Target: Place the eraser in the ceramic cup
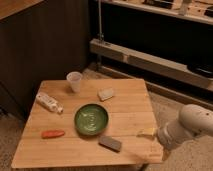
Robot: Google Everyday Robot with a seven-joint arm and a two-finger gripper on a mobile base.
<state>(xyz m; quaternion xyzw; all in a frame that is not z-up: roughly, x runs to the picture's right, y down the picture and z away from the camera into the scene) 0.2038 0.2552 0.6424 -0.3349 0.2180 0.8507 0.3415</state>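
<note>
The eraser (pixel 110 144), a dark grey flat block, lies near the table's front edge, just right of and in front of the green bowl (pixel 91 120). The ceramic cup (pixel 74 81), whitish and tapering, stands upright at the back left of the table. My white arm (pixel 189 127) comes in from the right. My gripper (pixel 156 135) is at the table's front right edge, to the right of the eraser and apart from it, far from the cup. Nothing shows in its grasp.
A wooden table (pixel 130 112) holds a white bottle (pixel 49 102) lying at the left, an orange object (pixel 52 134) at the front left, a pale beige block (pixel 105 94) behind the bowl and a yellowish piece (pixel 146 132) by the gripper. Metal shelving (pixel 150 60) stands behind.
</note>
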